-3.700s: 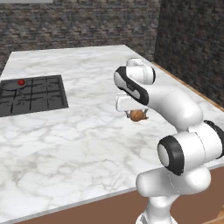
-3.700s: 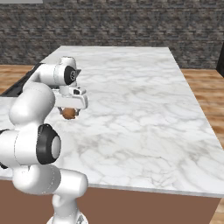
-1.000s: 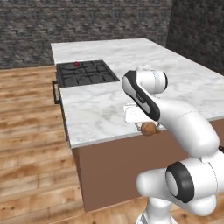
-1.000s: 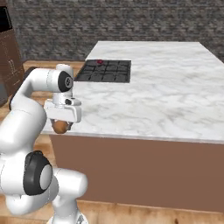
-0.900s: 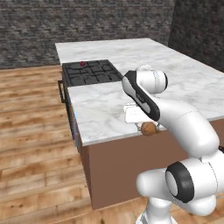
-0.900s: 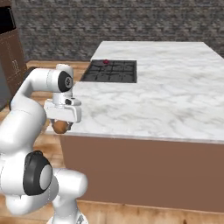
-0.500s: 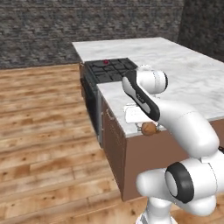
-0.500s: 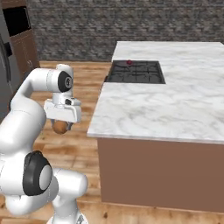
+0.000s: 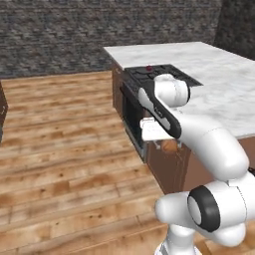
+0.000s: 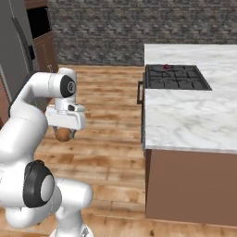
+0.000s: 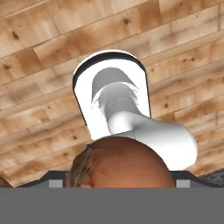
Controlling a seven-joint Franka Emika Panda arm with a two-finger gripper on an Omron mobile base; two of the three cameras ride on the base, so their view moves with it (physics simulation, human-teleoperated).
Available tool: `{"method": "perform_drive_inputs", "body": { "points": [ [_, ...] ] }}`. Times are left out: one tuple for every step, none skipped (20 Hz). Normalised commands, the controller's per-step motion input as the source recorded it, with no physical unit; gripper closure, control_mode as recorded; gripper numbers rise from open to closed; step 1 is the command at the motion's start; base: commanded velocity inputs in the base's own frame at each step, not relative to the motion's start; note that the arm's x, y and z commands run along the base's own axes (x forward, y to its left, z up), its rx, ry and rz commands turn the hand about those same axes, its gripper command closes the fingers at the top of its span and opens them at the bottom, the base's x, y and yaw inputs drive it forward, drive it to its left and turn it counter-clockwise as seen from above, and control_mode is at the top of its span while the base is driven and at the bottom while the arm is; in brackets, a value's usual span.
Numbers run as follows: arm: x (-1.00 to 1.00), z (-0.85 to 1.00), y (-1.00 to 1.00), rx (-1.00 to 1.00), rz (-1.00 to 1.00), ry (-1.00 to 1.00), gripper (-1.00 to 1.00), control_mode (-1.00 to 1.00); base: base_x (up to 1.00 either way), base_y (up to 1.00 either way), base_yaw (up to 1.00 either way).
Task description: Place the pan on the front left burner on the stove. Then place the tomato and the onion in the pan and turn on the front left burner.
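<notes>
Since the earlier frame the base has swung off the counter (image 10: 194,115), tool (image 10: 64,134) clamped on onion (image 11: 120,162) above wood floor (image 9: 60,149).

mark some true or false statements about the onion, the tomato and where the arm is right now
1. The onion sits between the fingers of the gripper. True.
2. The onion is already on the stove. False: it hangs under the hand, over the wooden floor, off the counter.
3. The tomato lies at the far left part of the stove top. True.
4. The tomato is held by the gripper. False: it rests on the stove, apart from the hand.
5. The gripper hangs over the marble counter. False: it is beside the island, over the floor.
</notes>
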Motion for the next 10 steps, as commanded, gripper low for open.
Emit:
{"method": "perform_drive_inputs", "body": {
  "points": [
    [0.00, 0.00, 0.00, 0.00, 0.00, 0.00, 1.00, 1.00, 0.59, 0.49, 0.00],
    [0.00, 0.00, 0.00, 0.00, 0.00, 0.00, 1.00, 1.00, 0.69, 0.39, 0.00],
    [0.00, 0.00, 0.00, 0.00, 0.00, 0.00, 1.00, 1.00, 0.80, 0.32, 0.00],
    [0.00, 0.00, 0.00, 0.00, 0.00, 0.00, 1.00, 1.00, 0.90, 0.27, 0.00],
    [0.00, 0.00, 0.00, 0.00, 0.00, 0.00, 1.00, 1.00, 0.98, 0.29, 0.00],
    [0.00, 0.00, 0.00, 0.00, 0.00, 0.00, 1.00, 1.00, 1.00, 0.27, 0.00],
    [0.00, 0.00, 0.00, 0.00, 0.00, 0.00, 1.00, 1.00, 1.00, 0.24, 0.00],
    [0.00, 0.00, 0.00, 0.00, 0.00, 0.00, 1.00, 1.00, 1.00, 0.26, 0.00],
    [0.00, 0.00, 0.00, 0.00, 0.00, 0.00, 1.00, 1.00, 1.00, 0.25, 0.00],
    [0.00, 0.00, 0.00, 0.00, 0.00, 0.00, 1.00, 1.00, 1.00, 0.25, 0.00]
  ]
}}
